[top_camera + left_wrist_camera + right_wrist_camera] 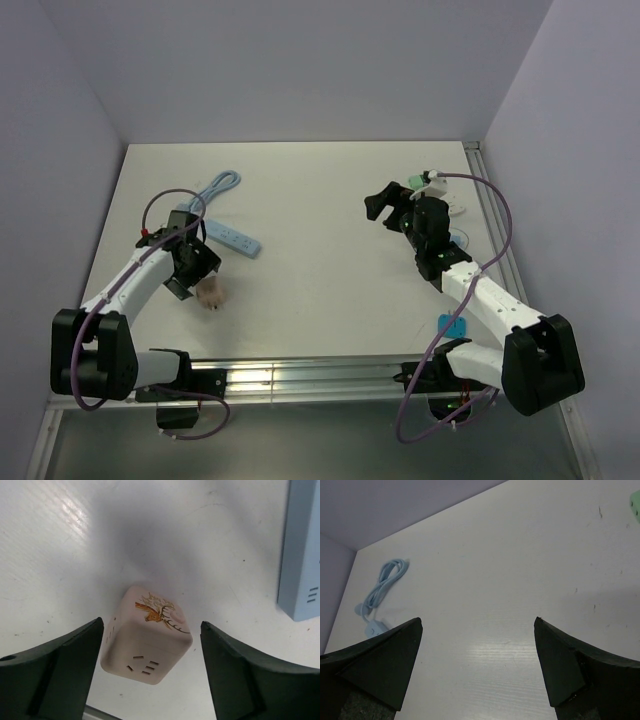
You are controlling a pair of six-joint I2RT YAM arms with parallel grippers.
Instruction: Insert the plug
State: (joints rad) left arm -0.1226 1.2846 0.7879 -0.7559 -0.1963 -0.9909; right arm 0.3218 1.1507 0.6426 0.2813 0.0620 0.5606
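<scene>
A pink cube socket with a deer drawing on top sits on the white table, its slotted face turned toward the camera in the left wrist view. My left gripper hangs over it, open, one finger on each side and a gap on the right. In the top view the cube lies at the near left, just below the left gripper. A light blue power strip with a coiled cable lies behind it. I cannot pick out the plug clearly. My right gripper is open and empty over bare table.
Small green and white parts and a white piece lie at the back right beside the metal side rail. A blue piece sits near the right arm's base. Grey walls close in the table on three sides.
</scene>
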